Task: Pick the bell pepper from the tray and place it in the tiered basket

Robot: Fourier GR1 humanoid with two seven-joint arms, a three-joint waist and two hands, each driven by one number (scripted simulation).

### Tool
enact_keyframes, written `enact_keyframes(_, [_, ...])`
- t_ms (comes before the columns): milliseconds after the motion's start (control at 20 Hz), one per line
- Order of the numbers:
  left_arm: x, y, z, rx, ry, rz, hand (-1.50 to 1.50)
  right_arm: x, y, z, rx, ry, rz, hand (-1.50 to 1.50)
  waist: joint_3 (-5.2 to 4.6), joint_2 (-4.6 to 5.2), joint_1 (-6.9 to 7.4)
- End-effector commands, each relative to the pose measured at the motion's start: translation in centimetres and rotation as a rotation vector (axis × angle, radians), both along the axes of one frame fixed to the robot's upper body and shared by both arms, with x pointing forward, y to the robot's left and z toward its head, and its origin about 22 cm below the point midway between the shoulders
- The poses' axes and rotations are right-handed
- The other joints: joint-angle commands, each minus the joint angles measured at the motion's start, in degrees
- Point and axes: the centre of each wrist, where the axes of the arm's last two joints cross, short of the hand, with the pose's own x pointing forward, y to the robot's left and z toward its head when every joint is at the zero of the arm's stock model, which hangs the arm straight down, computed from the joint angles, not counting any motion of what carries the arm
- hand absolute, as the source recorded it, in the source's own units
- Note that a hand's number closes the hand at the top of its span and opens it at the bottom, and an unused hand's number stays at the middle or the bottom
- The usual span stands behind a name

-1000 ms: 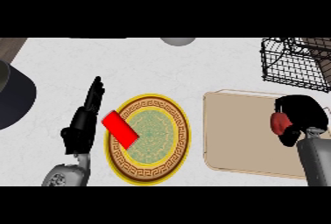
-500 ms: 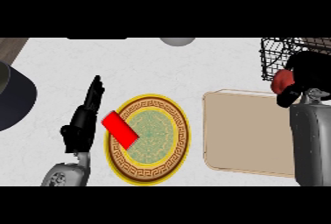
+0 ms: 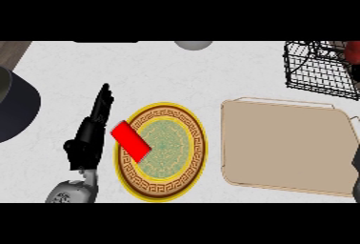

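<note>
The red bell pepper (image 3: 351, 49) shows at the far right edge, over the black wire tiered basket (image 3: 315, 67). My right hand (image 3: 354, 69) is mostly cut off by the edge there and is curled round the pepper. A sliver of its forearm shows lower down the same edge. The beige tray (image 3: 281, 143) lies at the right with nothing on it. At the left, my left hand (image 3: 91, 131) rests open beside the plate, fingers straight and pointing away.
A gold-rimmed patterned plate (image 3: 163, 151) lies left of the tray, with a flat red block (image 3: 131, 140) on its left rim. A dark round vessel (image 3: 15, 107) sits at the far left. A grey round object (image 3: 193, 45) is at the back edge.
My right hand has lifted the pepper off the tray and carried it up and right to the basket, almost leaving the view. The left hand has stayed put.
</note>
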Motion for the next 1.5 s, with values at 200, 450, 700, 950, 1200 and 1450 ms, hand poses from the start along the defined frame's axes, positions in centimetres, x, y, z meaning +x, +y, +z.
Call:
enact_keyframes(200, [0.3, 0.5, 0.1, 0.005, -0.012, -0.006, 0.00, 1.6, -1.7, 4.3, 0.257, -0.146, 0.004, 1.50, 0.04, 0.35, 0.82])
enact_keyframes(450, [0.9, 0.5, 1.0, -0.003, 0.004, -0.010, 0.00, 4.5, -4.6, 3.6, 0.190, -0.126, -0.004, 1.50, 0.04, 0.43, 0.69])
enact_keyframes(700, [-0.1, -0.7, 0.6, 0.006, -0.017, -0.032, 0.00, 6.2, -6.5, 3.8, 0.158, -0.158, -0.056, 1.50, 0.04, 0.44, 0.92])
enact_keyframes(950, [1.0, -0.3, 0.7, 0.017, -0.026, -0.027, 0.00, 7.5, -9.8, 2.5, 0.129, -0.149, -0.075, 1.50, 0.05, 0.59, 1.10])
enact_keyframes(1200, [1.2, -0.9, 1.2, 0.003, -0.020, -0.034, 0.00, 8.6, -12.1, 0.6, 0.091, -0.118, -0.093, 1.50, 0.07, 0.75, 1.51])
enact_keyframes(1450, [1.2, -1.9, -0.6, 0.013, -0.011, -0.029, 0.00, 8.9, -13.4, -0.3, 0.271, -0.166, -0.175, 1.50, 0.10, 0.97, 1.63])
